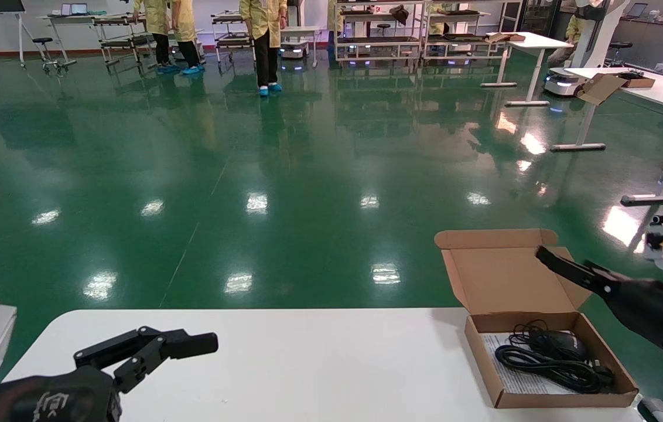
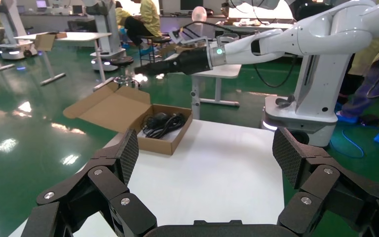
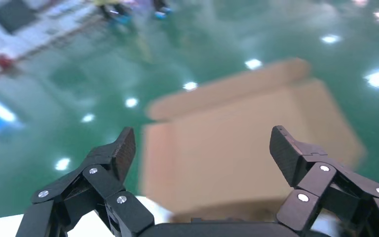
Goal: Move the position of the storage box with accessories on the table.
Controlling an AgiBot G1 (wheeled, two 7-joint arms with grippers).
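Right tool poised over the open cardboard box at the desk's right end.

The right tool, fingers spread wide and holding nothing, hangs in front of the raised lid of the shallow brown corrugated-cardboard storage box, above its open tray. Below the tool, inside the tray, a black power adapter with coiled black cable lies on a white printed paper sheet. The box sits on the wide white desk near its right edge. The left tool, also spread and empty, hovers over the desk's left end, well apart from the box.
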